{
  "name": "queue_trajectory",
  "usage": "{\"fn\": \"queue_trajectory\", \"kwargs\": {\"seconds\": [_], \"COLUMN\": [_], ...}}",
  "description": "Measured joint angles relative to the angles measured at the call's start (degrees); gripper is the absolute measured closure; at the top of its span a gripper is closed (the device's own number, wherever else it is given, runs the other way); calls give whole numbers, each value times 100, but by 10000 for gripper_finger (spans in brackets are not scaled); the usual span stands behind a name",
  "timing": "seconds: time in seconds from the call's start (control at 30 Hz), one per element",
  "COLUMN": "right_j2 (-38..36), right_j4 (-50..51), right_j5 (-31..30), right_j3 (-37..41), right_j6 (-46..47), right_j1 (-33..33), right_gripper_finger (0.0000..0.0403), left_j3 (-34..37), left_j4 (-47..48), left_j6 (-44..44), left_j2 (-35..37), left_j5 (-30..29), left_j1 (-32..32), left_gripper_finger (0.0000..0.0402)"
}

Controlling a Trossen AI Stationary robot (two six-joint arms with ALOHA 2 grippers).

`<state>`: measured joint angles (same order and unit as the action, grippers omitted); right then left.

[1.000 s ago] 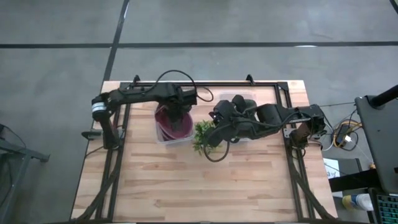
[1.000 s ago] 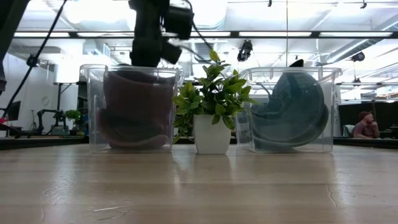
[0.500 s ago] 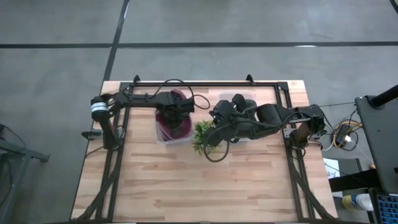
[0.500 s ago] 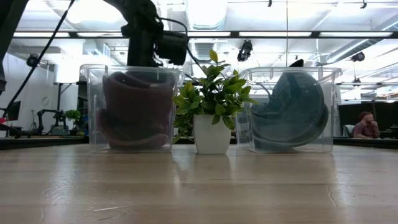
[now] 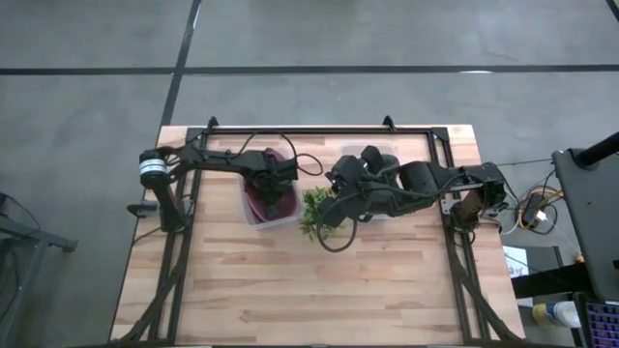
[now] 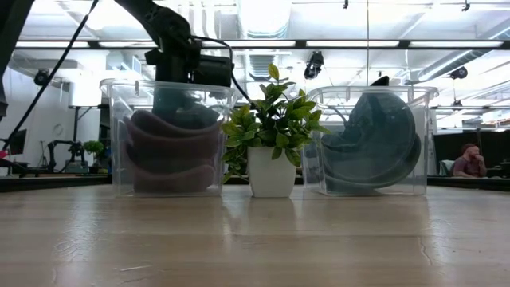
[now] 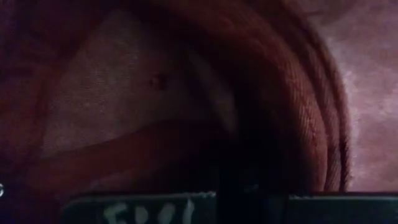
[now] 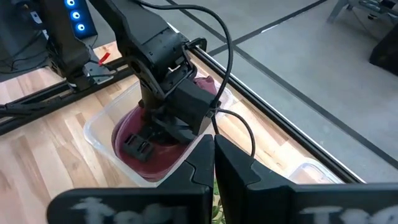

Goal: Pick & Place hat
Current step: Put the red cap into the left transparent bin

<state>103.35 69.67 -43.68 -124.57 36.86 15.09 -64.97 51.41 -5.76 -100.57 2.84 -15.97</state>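
Note:
A maroon hat (image 6: 171,151) lies crumpled in the left clear bin (image 6: 115,135); the high view shows the hat (image 5: 263,203) under my left arm. My left gripper (image 6: 187,100) reaches down inside that bin and is shut on the hat, as the right wrist view (image 8: 140,146) also shows. A dark teal hat (image 6: 378,143) leans against the wall of the right clear bin (image 6: 426,135). My right gripper (image 8: 214,155) is shut and hovers above the potted plant (image 6: 271,127) between the two bins. My left gripper comes from above, pointing down into the bin. A dark fold of the maroon cloth (image 7: 249,168) runs in between its fingers; how many layers I cannot tell. The hat is squashed low under the gripper and rests on the bin's floor (image 6: 167,185).
The plant in its white pot (image 5: 317,208) stands close between the bins. Black frame rails (image 5: 319,129) run along the table's far edge and both sides. Bare wood (image 5: 309,280) stretches across the near half of the table. A person sits far off in the room (image 6: 470,162).
My left gripper has moved down from above the rim into the left bin. The maroon hat, which stood tall and filled the bin, is now pressed down into low folds. My right arm has kept still.

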Motion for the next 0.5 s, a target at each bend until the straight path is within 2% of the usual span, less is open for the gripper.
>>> {"fn": "queue_trajectory", "kwargs": {"seconds": [0.23, 0.5], "right_j2": [0, 2], "right_j4": [-7, -27], "right_j5": [0, 0], "right_j3": [0, -2], "right_j6": [3, 20], "right_j1": [0, -17], "right_gripper_finger": [394, 394], "left_j3": [20, -848], "left_j4": [21, 628], "left_j6": [-179, -219], "left_j2": [35, 490], "left_j5": [139, 281], "left_j1": [-11, -13], "left_gripper_finger": [401, 402]}}
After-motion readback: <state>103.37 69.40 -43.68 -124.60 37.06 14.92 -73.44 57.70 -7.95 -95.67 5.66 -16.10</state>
